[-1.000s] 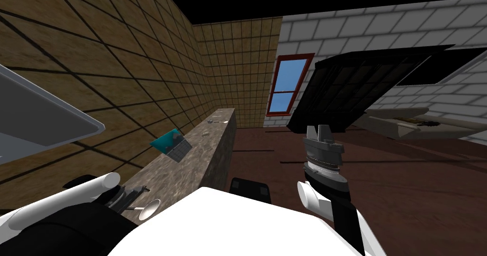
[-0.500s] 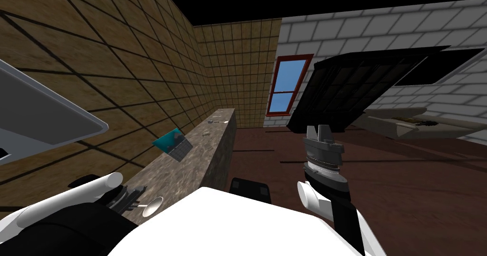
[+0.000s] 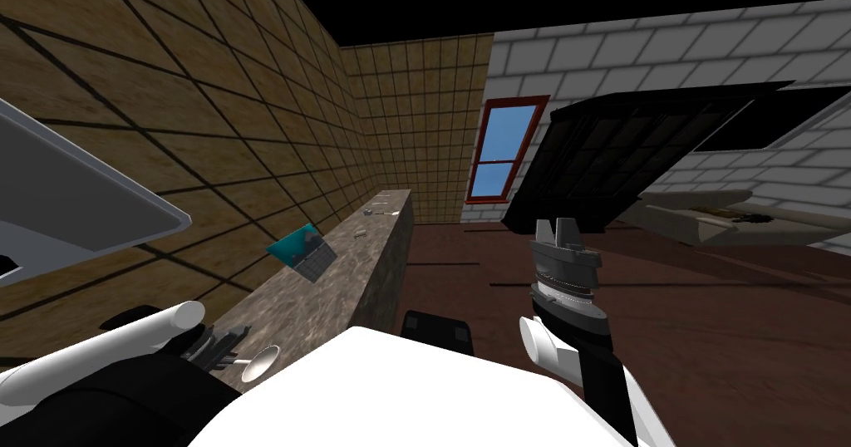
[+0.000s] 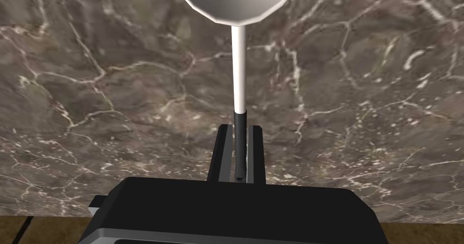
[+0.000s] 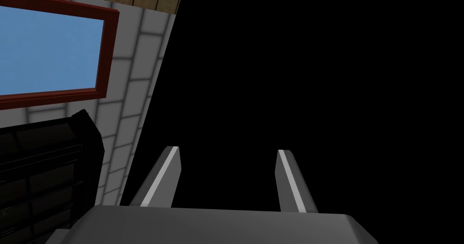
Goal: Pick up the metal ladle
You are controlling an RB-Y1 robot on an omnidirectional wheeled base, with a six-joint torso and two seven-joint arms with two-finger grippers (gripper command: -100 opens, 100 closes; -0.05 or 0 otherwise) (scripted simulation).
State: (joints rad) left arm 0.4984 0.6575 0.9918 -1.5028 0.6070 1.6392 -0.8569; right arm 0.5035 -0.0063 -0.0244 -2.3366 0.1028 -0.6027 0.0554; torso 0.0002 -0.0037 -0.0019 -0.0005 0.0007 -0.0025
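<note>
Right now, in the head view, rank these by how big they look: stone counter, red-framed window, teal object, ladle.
1. stone counter
2. red-framed window
3. teal object
4. ladle, smallest in view though nearest the camera; its handle is partly hidden by the left gripper.

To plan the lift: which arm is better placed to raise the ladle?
Left. The left gripper is shut on the ladle by its dark handle end; the right gripper stands open, away from the counter.

Tan tiled walls (image 3: 208, 135) meet a white brick wall (image 3: 665, 43) with a red-framed window (image 3: 503, 147). A long marbled tabletop (image 3: 349, 267) lines the tiles. The floor (image 3: 706, 342) is dark brown, and a black shelf unit (image 3: 615, 159) stands against the brick.
</note>
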